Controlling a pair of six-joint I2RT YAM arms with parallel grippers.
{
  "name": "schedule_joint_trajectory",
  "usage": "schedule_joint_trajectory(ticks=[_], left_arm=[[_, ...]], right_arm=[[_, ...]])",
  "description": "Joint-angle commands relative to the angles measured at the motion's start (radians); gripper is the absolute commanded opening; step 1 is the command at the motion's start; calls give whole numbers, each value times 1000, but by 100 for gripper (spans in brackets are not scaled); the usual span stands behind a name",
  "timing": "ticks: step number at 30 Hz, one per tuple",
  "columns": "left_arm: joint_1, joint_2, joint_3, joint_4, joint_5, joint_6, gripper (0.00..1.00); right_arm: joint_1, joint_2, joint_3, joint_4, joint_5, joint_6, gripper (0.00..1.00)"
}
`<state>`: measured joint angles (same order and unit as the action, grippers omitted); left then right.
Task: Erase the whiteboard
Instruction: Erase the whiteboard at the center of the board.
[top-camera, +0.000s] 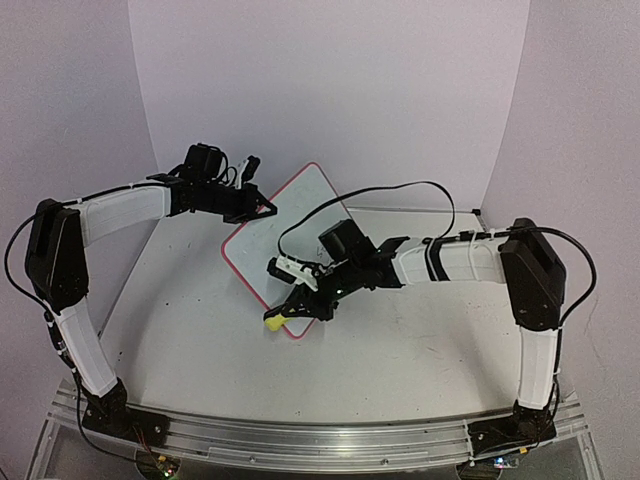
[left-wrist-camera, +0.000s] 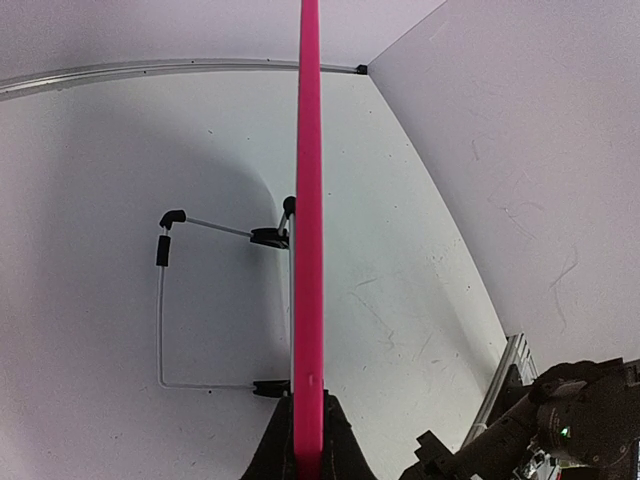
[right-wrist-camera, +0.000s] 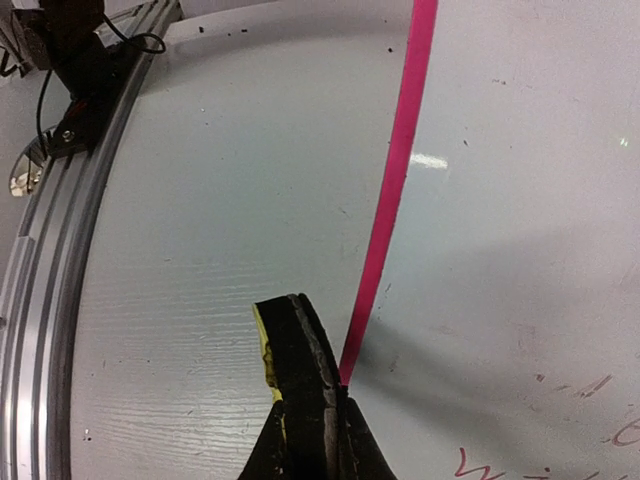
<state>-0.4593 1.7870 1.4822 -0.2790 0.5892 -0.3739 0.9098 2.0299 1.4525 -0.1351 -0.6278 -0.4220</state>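
Observation:
The whiteboard (top-camera: 285, 225) stands tilted at the middle of the table, white with a thin pink-red frame. My left gripper (top-camera: 262, 205) is shut on its upper left edge. In the left wrist view the frame (left-wrist-camera: 308, 200) runs edge-on up from between the closed fingers (left-wrist-camera: 308, 445). My right gripper (top-camera: 292, 308) is at the board's near corner, shut on a small yellow-and-black block (top-camera: 272, 323). In the right wrist view the block (right-wrist-camera: 295, 345) sits just left of the pink frame (right-wrist-camera: 395, 200), over the table. Reddish marker strokes (right-wrist-camera: 480, 465) show on the board surface (right-wrist-camera: 510, 250).
A wire stand with black feet (left-wrist-camera: 162, 300) props the board from behind. An aluminium rail (top-camera: 300, 440) runs along the table's near edge, also in the right wrist view (right-wrist-camera: 40, 260). The right arm's cable (top-camera: 400, 188) loops over the board. White backdrop walls enclose the table.

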Motion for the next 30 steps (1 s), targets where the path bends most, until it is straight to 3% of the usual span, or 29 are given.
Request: schedule_joint_trajectory(ticks=[1,12,30], left_arm=[[-41,-23,-21,-58,43,10,0],[-41,-17,-22,-57,45,9,0],[-41,-6,-19,-57,49,10,0]], right_arm=[[-38,-93,17,3,-155,19,0],[-65,1,75,-41,-6,0,0],[-46,86,100,-78,-58,-7,0]])
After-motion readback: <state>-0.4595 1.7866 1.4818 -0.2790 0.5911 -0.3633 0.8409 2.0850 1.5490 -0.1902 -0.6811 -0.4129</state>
